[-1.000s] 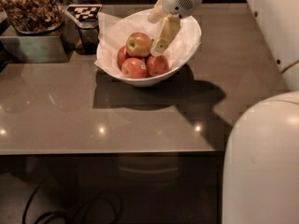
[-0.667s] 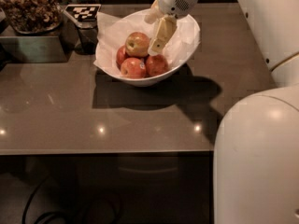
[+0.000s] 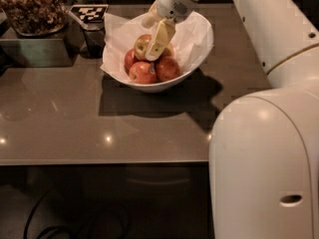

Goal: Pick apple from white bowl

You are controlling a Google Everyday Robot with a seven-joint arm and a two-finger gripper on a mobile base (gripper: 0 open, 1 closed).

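The white bowl, lined with crumpled white paper, stands on the brown table at the back centre. It holds the orange-red apple with a yellow-green patch, on top of three deeper red apples. My gripper reaches down into the bowl from the upper right. It is right against the right side of the orange-red apple and hides part of it.
A dark tray of nuts stands at the back left, with a black-and-white marker tag beside it. My white arm and base fill the right side. The table's front edge runs across the middle.
My gripper has moved left and down inside the bowl, from beside the orange-red apple to right against it. The bowl and the red apples have stayed put.
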